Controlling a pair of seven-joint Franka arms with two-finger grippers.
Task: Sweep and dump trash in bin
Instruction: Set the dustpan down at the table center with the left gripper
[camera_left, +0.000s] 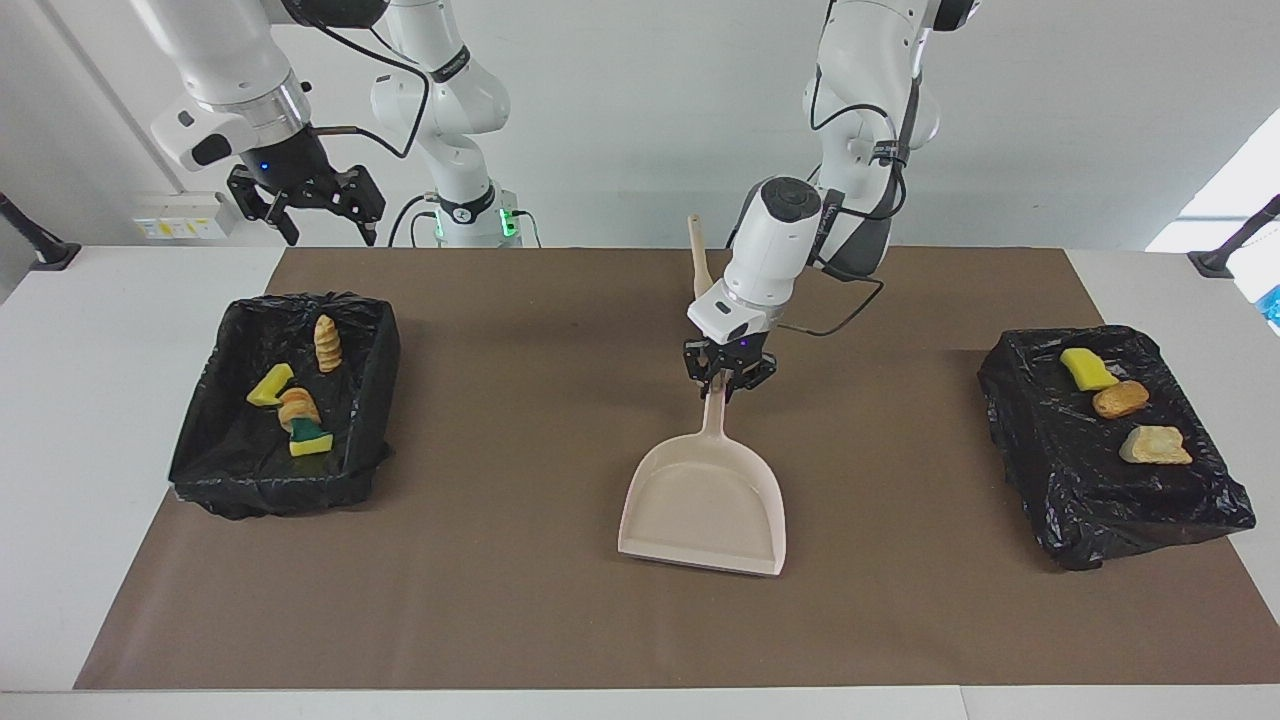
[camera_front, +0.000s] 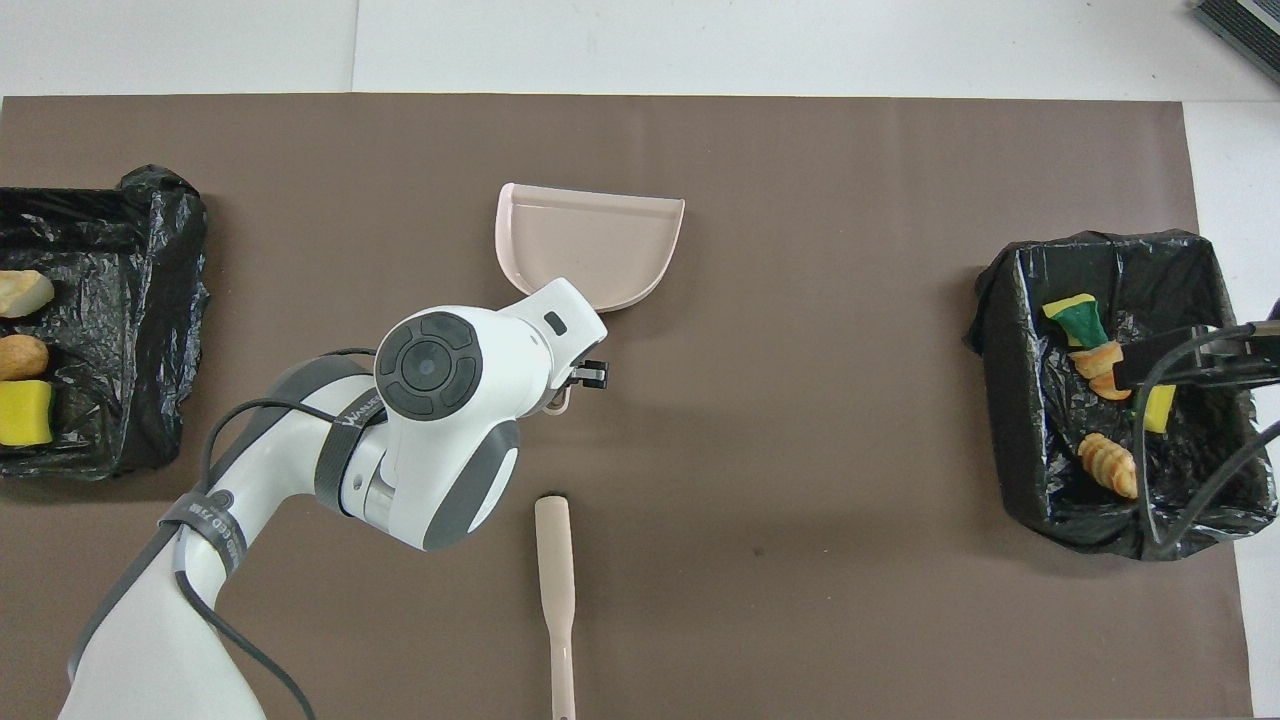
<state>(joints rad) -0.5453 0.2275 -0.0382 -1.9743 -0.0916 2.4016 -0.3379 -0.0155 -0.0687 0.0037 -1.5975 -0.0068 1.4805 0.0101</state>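
My left gripper (camera_left: 724, 388) is shut on the handle of the beige dustpan (camera_left: 703, 505), whose pan is held just above the brown mat mid-table with nothing in it; from overhead the arm hides the handle, but the pan (camera_front: 592, 243) shows. The brush (camera_front: 555, 585) lies on the mat nearer to the robots. Trash lies on a black bag mound (camera_left: 1075, 500) at the left arm's end: a yellow sponge (camera_left: 1087, 368), a brown chunk (camera_left: 1120, 399) and a tan chunk (camera_left: 1156, 446). My right gripper (camera_left: 325, 225) hangs open and empty above the bin (camera_left: 215, 440).
The black-lined bin at the right arm's end holds several scraps, among them a yellow sponge bit (camera_left: 270, 385) and a spiral bread piece (camera_left: 327, 343). The brown mat (camera_left: 500, 600) covers most of the white table.
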